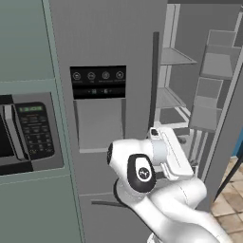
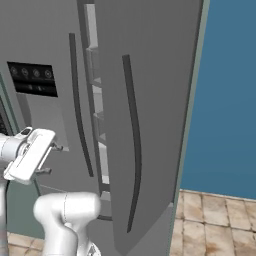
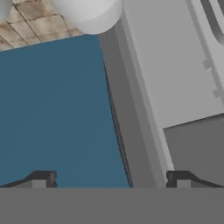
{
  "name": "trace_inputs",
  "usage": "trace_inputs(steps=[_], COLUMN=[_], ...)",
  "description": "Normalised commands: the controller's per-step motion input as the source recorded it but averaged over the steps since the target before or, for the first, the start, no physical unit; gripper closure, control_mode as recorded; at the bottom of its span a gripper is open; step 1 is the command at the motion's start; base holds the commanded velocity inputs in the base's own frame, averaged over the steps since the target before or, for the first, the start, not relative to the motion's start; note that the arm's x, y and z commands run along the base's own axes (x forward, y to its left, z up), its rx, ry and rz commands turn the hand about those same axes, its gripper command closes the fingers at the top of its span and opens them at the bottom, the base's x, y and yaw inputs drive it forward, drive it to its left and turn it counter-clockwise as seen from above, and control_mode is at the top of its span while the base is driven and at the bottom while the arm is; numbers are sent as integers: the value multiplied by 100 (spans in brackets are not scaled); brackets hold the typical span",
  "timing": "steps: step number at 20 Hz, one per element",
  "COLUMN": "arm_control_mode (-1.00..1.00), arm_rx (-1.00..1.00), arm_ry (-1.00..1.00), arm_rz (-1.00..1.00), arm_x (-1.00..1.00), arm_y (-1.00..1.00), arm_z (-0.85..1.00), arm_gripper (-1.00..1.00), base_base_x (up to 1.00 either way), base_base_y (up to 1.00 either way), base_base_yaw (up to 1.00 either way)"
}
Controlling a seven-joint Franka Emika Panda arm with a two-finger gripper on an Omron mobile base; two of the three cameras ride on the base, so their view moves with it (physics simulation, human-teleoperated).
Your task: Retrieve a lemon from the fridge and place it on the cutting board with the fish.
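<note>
We face the fridge [image 1: 114,42], tall and upright, its long axis vertical. Its right door [image 2: 150,100] hangs open toward us, while the left door with the black dispenser panel [image 1: 98,81] is closed. We count two dark vertical bar handles [image 2: 132,145]. Pale shelves [image 1: 176,58] show inside. Our gripper [image 3: 109,179] is released, fingertips [image 3: 41,178] well apart, holding nothing, beside the open door's edge. A microwave [image 1: 28,133] sits left.

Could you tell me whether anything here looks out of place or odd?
Nothing looks spilled or damaged. The fridge has its right door swung open, showing bare pale shelves. The gripper is open and holds nothing.
</note>
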Motion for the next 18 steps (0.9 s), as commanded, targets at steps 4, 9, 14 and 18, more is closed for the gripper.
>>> trace_inputs(steps=[4, 9, 14, 18], arm_control_mode=[-100, -100, -100, -100], arm_rx=[0, 3, 6, 4], arm_ry=[21, 10, 7, 3], arm_rz=[0, 0, 0, 0], arm_x=[57, 36, 29, 32], arm_y=[-3, -25, -33, -33], arm_z=[-17, -25, -36, -41], arm_gripper=[-100, -100, -100, -100], base_base_x=[0, 0, 0, 0], base_base_y=[0, 0, 0, 0], base_base_yaw=[0, 0, 0, 0])
